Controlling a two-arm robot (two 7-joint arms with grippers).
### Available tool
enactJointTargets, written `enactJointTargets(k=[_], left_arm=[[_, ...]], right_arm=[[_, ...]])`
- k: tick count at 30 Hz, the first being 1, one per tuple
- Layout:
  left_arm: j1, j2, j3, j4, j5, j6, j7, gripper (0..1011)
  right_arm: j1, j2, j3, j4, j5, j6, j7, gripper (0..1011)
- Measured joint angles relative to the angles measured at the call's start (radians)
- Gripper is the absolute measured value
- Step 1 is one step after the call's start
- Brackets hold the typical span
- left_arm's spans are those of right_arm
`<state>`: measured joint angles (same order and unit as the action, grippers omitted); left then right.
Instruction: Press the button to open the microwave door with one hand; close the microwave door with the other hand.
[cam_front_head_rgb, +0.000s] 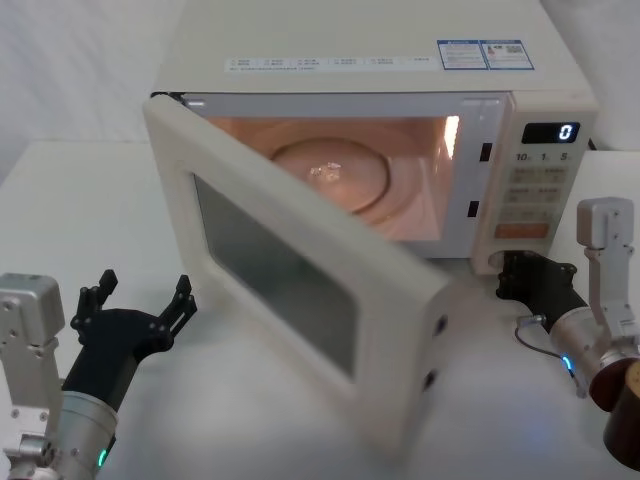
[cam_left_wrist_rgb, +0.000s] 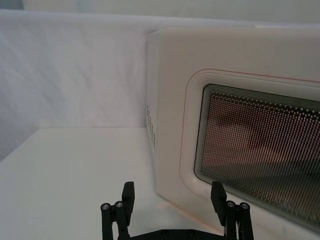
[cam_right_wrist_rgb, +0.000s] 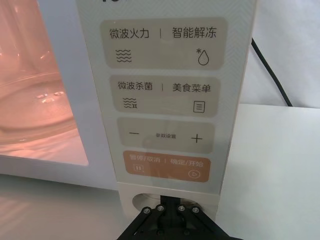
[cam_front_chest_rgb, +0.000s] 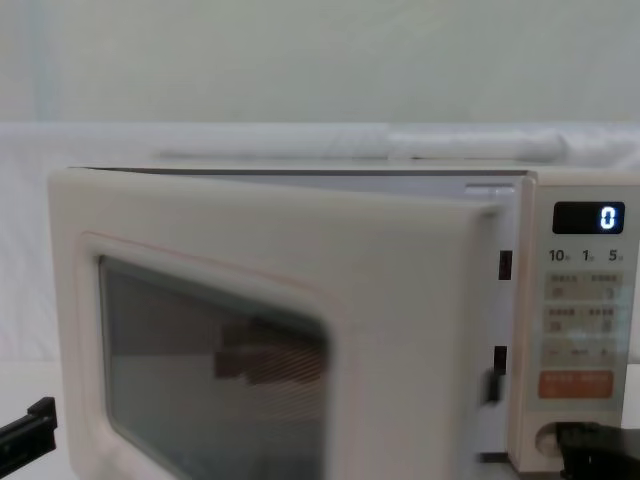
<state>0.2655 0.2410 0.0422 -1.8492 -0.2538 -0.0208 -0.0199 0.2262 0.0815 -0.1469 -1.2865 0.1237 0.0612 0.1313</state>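
Observation:
The cream microwave (cam_front_head_rgb: 380, 45) stands at the back of the white table, its display reading 0. The microwave door (cam_front_head_rgb: 400, 330) hangs swung out towards me on its left hinge, and the lit cavity shows behind it. My left gripper (cam_front_head_rgb: 140, 295) is open, low on the table just left of the door's outer face (cam_left_wrist_rgb: 170, 100), apart from it. My right gripper (cam_front_head_rgb: 520, 272) is shut, its tips at the button (cam_right_wrist_rgb: 141, 201) at the foot of the control panel (cam_right_wrist_rgb: 165, 75). Most of the button is hidden behind the tips.
A glass turntable (cam_front_head_rgb: 330, 175) lies inside the cavity. A black power cord (cam_right_wrist_rgb: 272, 70) runs down behind the microwave's right side. The open door (cam_front_chest_rgb: 250, 230) takes up the middle of the table between the two arms. White table surface (cam_left_wrist_rgb: 65, 175) lies left of the door.

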Motion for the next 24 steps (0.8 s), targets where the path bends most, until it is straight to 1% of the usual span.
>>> enactJointTargets(k=[4, 9, 17, 18, 19, 24], left_arm=[[0.000, 0.000, 0.000, 0.000, 0.000, 0.000, 0.000, 1001], [0.000, 0.000, 0.000, 0.000, 0.000, 0.000, 0.000, 1001], [0.000, 0.000, 0.000, 0.000, 0.000, 0.000, 0.000, 1001], [0.000, 0.000, 0.000, 0.000, 0.000, 0.000, 0.000, 1001], [0.000, 0.000, 0.000, 0.000, 0.000, 0.000, 0.001, 1001], [0.000, 0.000, 0.000, 0.000, 0.000, 0.000, 0.000, 1001]], right_arm=[[-0.007, 0.003, 0.001, -0.013, -0.001, 0.006, 0.000, 0], [-0.031, 0.012, 0.003, -0.054, -0.002, 0.021, 0.001, 0], [-0.099, 0.032, 0.009, -0.154, 0.000, 0.048, 0.008, 0], [-0.099, 0.032, 0.009, -0.154, 0.000, 0.048, 0.008, 0], [-0.113, 0.038, 0.011, -0.177, 0.002, 0.051, 0.009, 0], [-0.156, 0.052, 0.018, -0.235, 0.006, 0.066, 0.014, 0]])
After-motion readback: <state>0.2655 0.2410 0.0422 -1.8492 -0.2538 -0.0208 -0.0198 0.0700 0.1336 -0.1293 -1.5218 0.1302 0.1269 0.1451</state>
